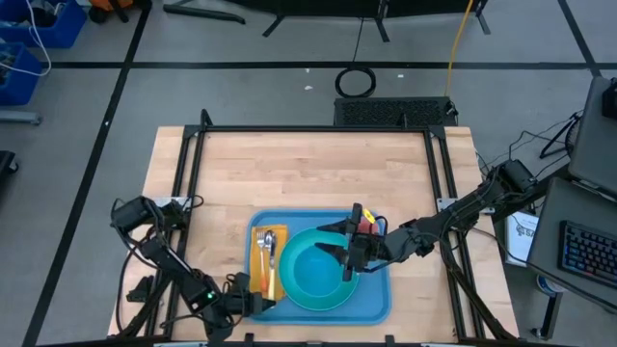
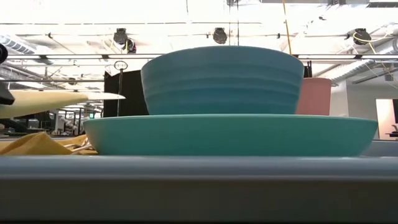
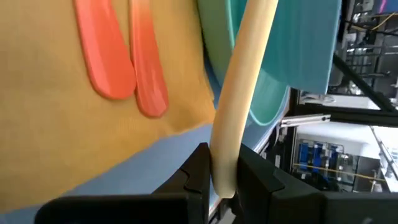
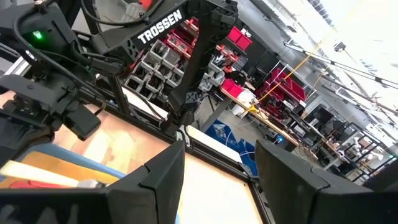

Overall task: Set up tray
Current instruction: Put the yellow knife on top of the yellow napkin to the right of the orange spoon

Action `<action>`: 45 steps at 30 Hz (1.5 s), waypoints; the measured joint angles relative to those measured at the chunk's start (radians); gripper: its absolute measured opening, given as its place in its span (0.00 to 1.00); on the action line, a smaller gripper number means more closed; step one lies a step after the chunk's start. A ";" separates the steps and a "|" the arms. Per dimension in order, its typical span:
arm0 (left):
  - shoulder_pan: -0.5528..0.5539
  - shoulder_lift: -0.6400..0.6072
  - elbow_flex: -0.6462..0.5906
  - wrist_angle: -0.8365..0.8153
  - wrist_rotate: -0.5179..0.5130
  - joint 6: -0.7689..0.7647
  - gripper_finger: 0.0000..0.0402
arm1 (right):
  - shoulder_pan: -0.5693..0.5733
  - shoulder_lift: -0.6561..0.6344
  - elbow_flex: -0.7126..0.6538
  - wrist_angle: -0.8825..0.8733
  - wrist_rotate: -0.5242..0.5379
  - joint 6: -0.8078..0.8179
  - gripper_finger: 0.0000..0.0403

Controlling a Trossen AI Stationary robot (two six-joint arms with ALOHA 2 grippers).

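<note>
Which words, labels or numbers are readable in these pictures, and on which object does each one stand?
"TROSSEN": white letters on the dark left arm, seen in the right wrist view.
White paper beside the table's right edge, high view: some print, too small to read.
Tray, plate, bowl and napkin: no text visible.

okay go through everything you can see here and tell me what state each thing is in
tray: flat on the table, loaded.
plate: on the tray, bowl on it.
bowl: upright on the plate.
napkin: spread on the tray, two orange handles on it.
cream utensil: gripped by its handle.
left gripper: shut on the cream utensil.
right gripper: open, empty, over the plate.
</note>
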 joint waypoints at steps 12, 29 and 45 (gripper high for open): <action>0.007 -0.003 0.000 0.022 0.041 -0.035 0.13 | 0.000 0.000 0.000 0.007 0.000 -0.001 0.46; 0.066 -0.004 -0.001 0.102 0.175 -0.096 0.13 | 0.000 0.000 0.000 0.008 0.000 0.001 0.46; 0.136 -0.005 -0.001 0.209 0.254 -0.032 0.15 | 0.000 0.000 0.000 0.015 -0.002 0.002 0.46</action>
